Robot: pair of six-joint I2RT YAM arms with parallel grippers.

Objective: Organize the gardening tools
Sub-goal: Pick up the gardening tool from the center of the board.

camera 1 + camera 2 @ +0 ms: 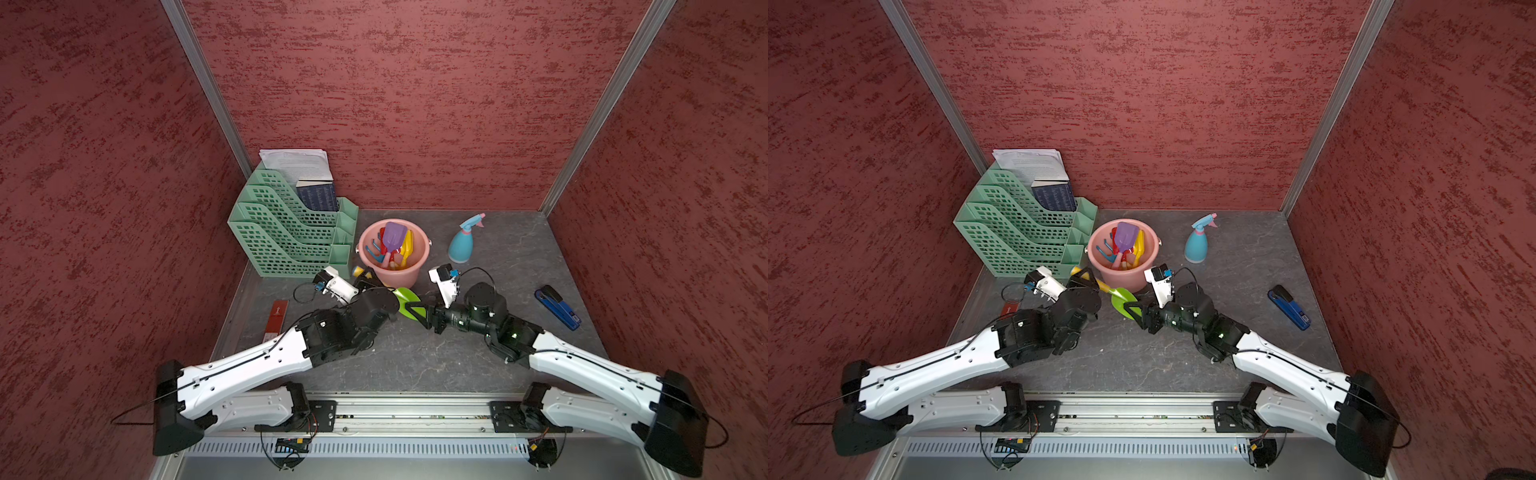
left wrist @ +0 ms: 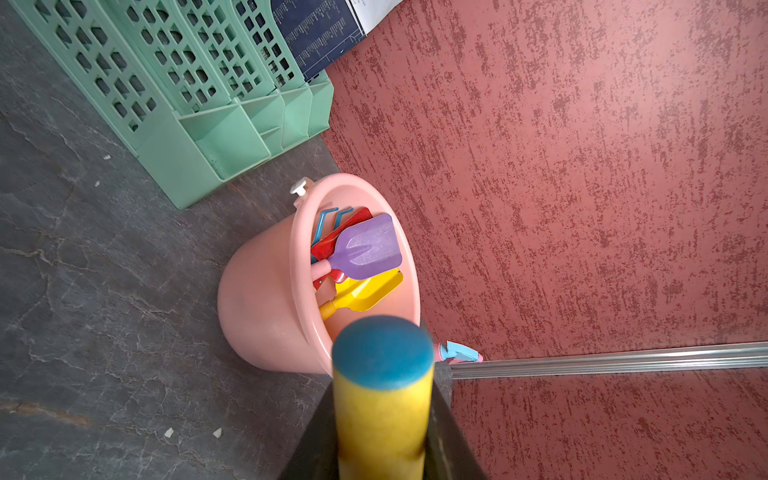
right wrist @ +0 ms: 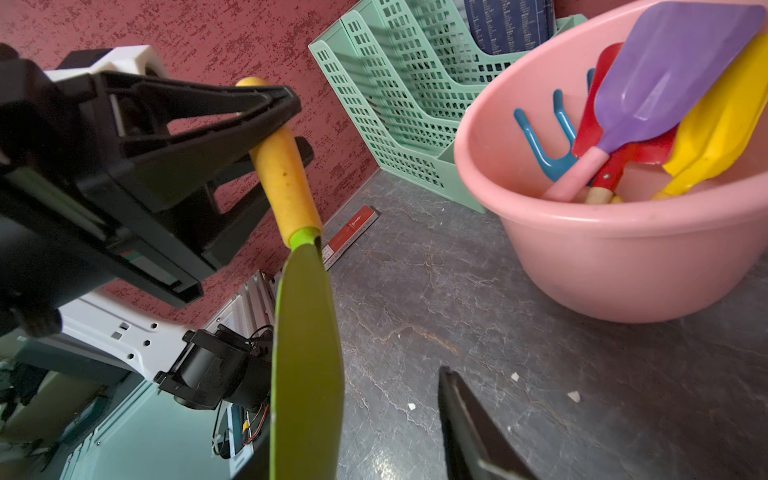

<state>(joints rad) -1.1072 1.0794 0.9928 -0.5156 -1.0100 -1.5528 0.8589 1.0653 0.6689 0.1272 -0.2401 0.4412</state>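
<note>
Just in front of the pink bucket (image 1: 397, 277), the green trowel (image 1: 406, 301) is held between the two arms. Its yellow handle (image 2: 382, 419) is pinched by the left jaws, which are pressed onto it below the blue-capped end. The green blade (image 3: 307, 353) is pointed into the right jaws, which are spread. In the right wrist view a clear gap is seen between the blade and the one black finger (image 3: 478, 436) that shows. The other finger is hidden, so contact there cannot be told.

Inside the bucket, the blue fork-rake (image 3: 540, 149), red shovel (image 3: 594, 116), purple shovel (image 3: 673, 75) and yellow shovel (image 3: 715, 133) are stood with their blades up. The spray bottle (image 1: 461, 245) is set upright on the counter (image 1: 415, 361), near the bucket and toward the back wall.

The counter is dark grey and veined like stone. A mint file rack (image 1: 282, 232) holding papers and a dark book is placed in the back left corner, touching or just beside the bucket. A flat red strip (image 1: 276, 318) is laid near the left edge, and a blue-and-black stapler (image 1: 559, 307) well apart on the right. The space is enclosed by red textured walls (image 1: 395, 104).

The left arm (image 1: 249, 365) and right arm (image 1: 590, 370) are mounted on a front rail, and their forearms are angled inward so that the wrists nearly meet.
</note>
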